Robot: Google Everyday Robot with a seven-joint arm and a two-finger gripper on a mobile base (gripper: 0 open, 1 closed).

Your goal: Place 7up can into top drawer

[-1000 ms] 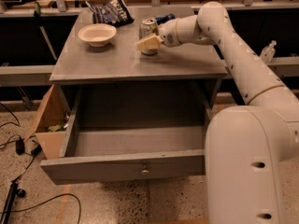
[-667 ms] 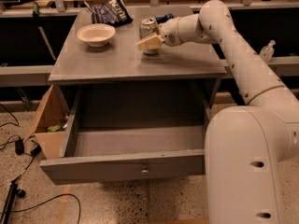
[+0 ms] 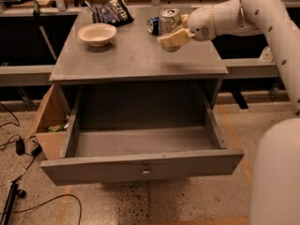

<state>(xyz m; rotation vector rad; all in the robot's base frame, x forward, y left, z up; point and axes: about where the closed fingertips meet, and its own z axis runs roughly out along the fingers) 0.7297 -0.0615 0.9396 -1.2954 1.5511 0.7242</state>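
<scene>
The 7up can (image 3: 169, 18), silver with a shiny top, is upright between the fingers of my gripper (image 3: 172, 31) at the back right of the cabinet top. It seems held just above the surface. One cream finger (image 3: 171, 39) crosses in front of the can's lower part and hides it. The white arm reaches in from the right. The top drawer (image 3: 140, 165) is pulled wide open below, with nothing inside it. Its front panel carries a small round knob (image 3: 146, 173).
A blue soda can (image 3: 153, 25) lies just left of and behind the 7up can. A white bowl (image 3: 97, 33) and a dark chips bag (image 3: 111, 11) sit at the back left. A cardboard box (image 3: 47, 125) and cables are on the floor to the left.
My gripper has moved right and slightly up with the 7up can in it, which uncovers the blue can behind. The drawer, bowl and bag have not moved.
</scene>
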